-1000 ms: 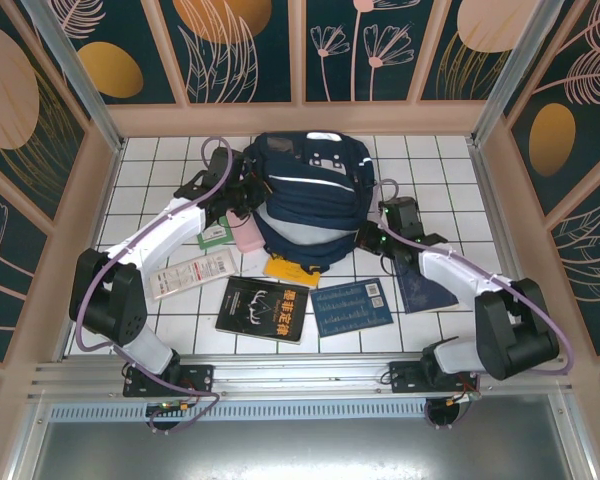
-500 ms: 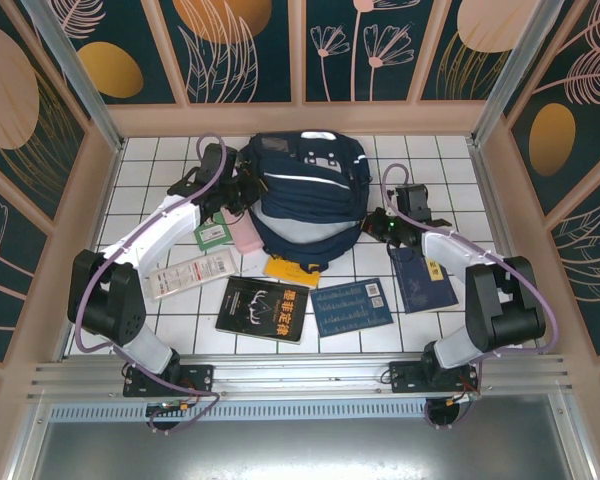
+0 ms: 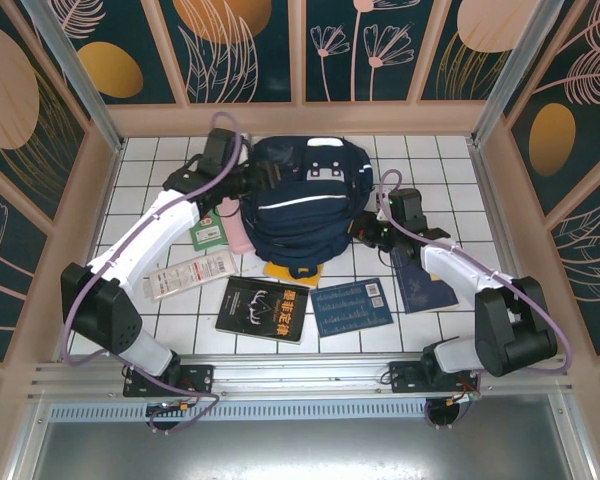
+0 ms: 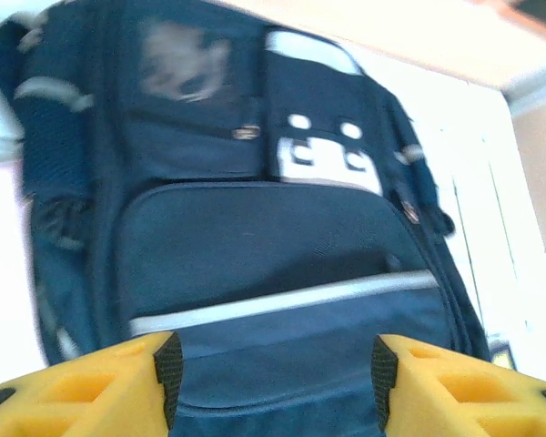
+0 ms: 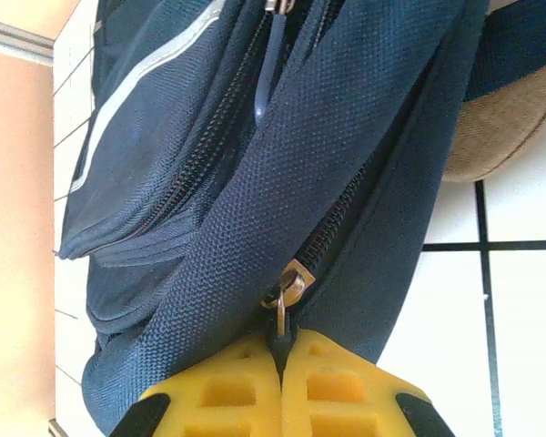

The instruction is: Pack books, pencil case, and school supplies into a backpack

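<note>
Yellow right jaws are pinched together on the small metal zipper pull (image 5: pixel 288 289) of the backpack (image 5: pixel 346 137), the tab clamped between their tips where the zip track runs along a navy fabric fold. The left jaws, yellow too, stand apart with nothing between them, poised over the backpack's front panel near its white reflective stripe (image 4: pixel 282 299); whether their tips touch the fabric cannot be told. From above, the backpack lies in the far middle of the white-tiled worktop (image 3: pixel 150 190), with the left arm reaching to its upper left side and the right arm to its right side. A pink pencil case (image 3: pixel 238 228) and a small green book (image 3: pixel 210 232) lie just beside the backpack's left edge. An orange-yellow book (image 3: pixel 288 272) pokes out from under its near edge. Nearer the arm bases lie the whitish printed packet (image 3: pixel 190 273), a black book with an orange title (image 3: pixel 263 308), a blue book (image 3: pixel 352 307), and a darker blue book (image 3: pixel 427 290) partly under the right arm, all flat on the worktop outside the backpack.
</note>
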Motion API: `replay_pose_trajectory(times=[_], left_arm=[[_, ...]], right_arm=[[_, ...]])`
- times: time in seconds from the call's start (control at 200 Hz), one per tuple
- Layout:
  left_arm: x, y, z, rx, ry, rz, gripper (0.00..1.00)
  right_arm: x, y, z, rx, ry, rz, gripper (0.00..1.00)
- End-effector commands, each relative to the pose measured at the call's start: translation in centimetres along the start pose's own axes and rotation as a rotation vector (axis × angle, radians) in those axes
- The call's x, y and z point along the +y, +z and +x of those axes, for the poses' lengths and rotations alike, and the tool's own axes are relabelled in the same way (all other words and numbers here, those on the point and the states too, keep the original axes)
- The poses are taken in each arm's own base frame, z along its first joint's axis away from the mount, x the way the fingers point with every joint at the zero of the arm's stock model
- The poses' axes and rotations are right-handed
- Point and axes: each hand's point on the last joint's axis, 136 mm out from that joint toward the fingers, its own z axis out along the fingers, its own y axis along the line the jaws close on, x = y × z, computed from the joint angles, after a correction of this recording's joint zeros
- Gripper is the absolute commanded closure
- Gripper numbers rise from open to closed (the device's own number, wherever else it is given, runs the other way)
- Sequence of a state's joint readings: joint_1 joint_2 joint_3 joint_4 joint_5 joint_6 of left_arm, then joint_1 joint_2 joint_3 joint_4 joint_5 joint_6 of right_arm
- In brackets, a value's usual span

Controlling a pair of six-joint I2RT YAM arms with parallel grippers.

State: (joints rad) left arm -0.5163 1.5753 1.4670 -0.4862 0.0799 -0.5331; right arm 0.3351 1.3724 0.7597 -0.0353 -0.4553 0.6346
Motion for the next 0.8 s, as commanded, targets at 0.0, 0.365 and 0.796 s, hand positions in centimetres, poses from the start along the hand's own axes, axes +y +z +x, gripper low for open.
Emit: replay_pose_trajectory(times=[0.0, 0.365, 0.796], left_arm=[[-3.0, 0.9, 3.9, 0.111, 0.358, 0.044, 0.41], [-4.4, 7.6, 12.6, 0.292, 0.740, 0.042, 0.38], [-5.9, 8.2, 14.0, 0.322, 0.725, 0.147, 0.30]], right_arm=[[2.5, -0.5, -0.2, 0.007, -0.057, -0.081, 1.00], [3.3, 0.0, 1.0, 0.041, -0.082, -0.127, 1.00], [3.1, 0.5, 1.1, 0.043, -0.067, -0.133, 1.00]])
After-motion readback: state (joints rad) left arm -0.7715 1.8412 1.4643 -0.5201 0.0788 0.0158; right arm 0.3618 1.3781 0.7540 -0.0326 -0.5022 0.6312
